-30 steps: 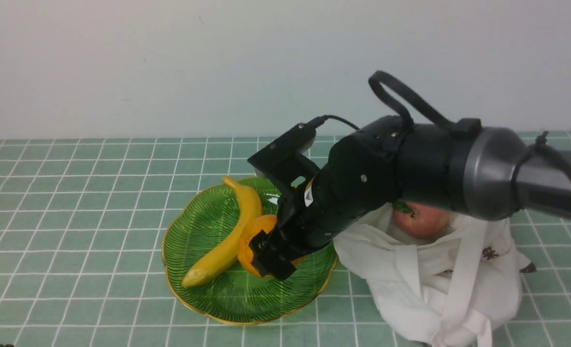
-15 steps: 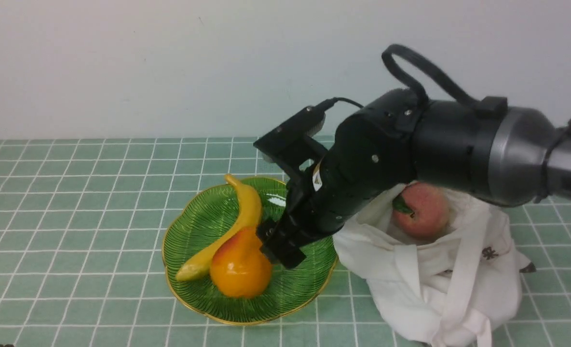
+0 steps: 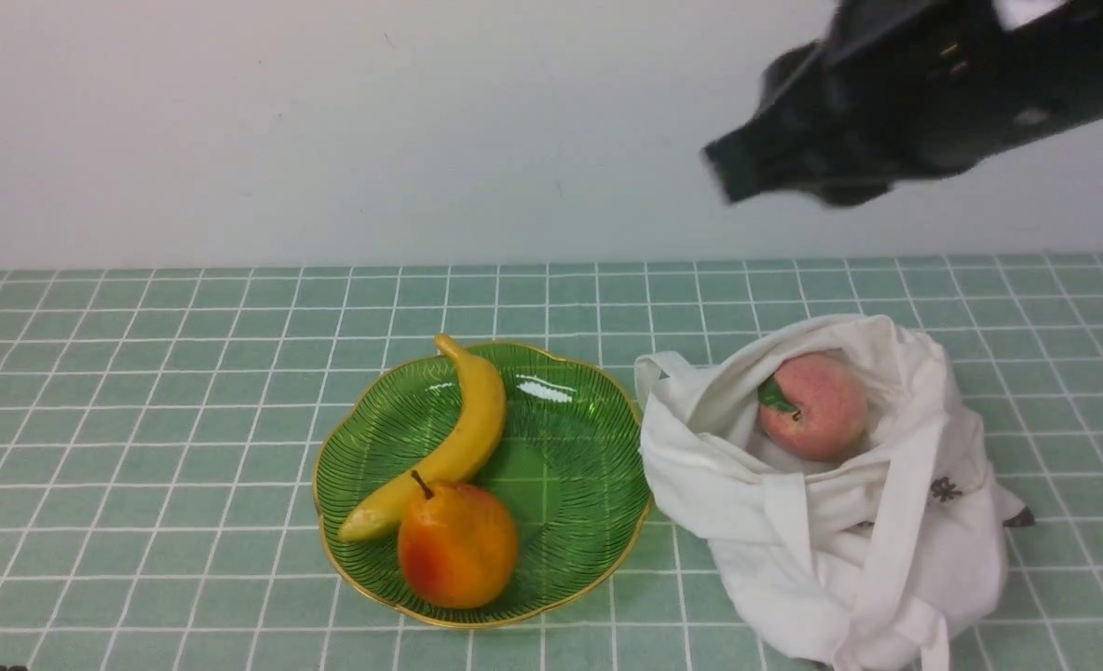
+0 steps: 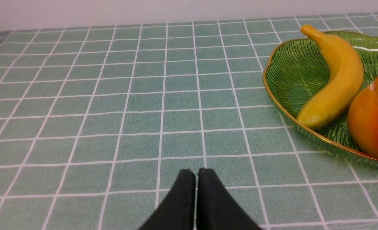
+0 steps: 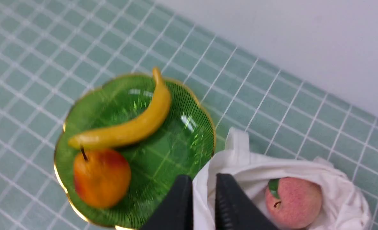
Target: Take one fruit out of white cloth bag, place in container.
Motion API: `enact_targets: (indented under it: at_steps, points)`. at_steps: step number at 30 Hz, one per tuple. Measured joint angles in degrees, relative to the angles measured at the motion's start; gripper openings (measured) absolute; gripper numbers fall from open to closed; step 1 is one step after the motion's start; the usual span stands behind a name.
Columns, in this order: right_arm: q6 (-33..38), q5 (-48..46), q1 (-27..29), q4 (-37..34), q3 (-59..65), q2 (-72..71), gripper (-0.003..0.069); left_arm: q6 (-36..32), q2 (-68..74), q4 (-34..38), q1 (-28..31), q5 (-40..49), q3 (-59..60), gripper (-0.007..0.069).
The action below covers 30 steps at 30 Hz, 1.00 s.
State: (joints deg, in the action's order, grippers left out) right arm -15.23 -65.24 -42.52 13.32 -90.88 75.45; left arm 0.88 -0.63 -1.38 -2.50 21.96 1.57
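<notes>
The orange-yellow pear (image 3: 456, 545) stands free on the green glass plate (image 3: 561, 466), touching the banana's lower end. The white cloth bag (image 3: 840, 550) lies slumped right of the plate with its mouth open. My right gripper (image 3: 728, 172) hangs high above the bag, blurred. In the right wrist view this gripper (image 5: 204, 180) is open by a narrow gap and holds nothing, with the pear (image 5: 101, 177), plate (image 5: 176, 140) and bag (image 5: 256, 166) below it. My left gripper (image 4: 197, 172) is shut and empty, low over the tiles left of the plate (image 4: 288, 67) and pear (image 4: 372, 118).
A yellow banana (image 3: 458, 438) lies curved across the plate. A pink peach (image 3: 812, 405) with a green leaf sits in the bag's mouth. A green tiled cloth (image 3: 142, 419) covers the table, and a pale wall stands behind.
My right gripper let go of the pear on the plate, then rose up and to the right, clear of it. The pear settled upright beside the banana.
</notes>
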Motion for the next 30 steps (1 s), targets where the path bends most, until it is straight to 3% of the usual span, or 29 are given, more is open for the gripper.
enact_targets:
  at_steps: [2, 5, 11, 20, 30]
  points:
    - [-3.65, 1.39, 0.00, 1.73, 2.34, -6.55, 0.0015, 0.00, 0.00, 0.00, 0.00, 0.00, 0.00, -0.0008]
    - [-7.45, 6.04, 0.00, 4.41, 9.79, -18.18, -0.0010, 0.00, 0.00, 0.00, 0.00, 0.00, 0.00, -0.0008]
    - [-11.28, 18.29, 0.00, 8.04, 29.30, -39.92, -0.0013, 0.00, 0.00, 0.00, 0.00, 0.00, 0.00, -0.0008]
    - [-11.65, 39.50, 0.00, 9.53, 57.82, -68.74, -0.0014, 0.00, 0.00, 0.00, 0.00, 0.00, 0.00, -0.0008]
    - [-11.65, 53.13, 0.00, 9.36, 74.02, -76.24, -0.0014, 0.00, 0.00, 0.00, 0.00, 0.00, 0.00, -0.0008]
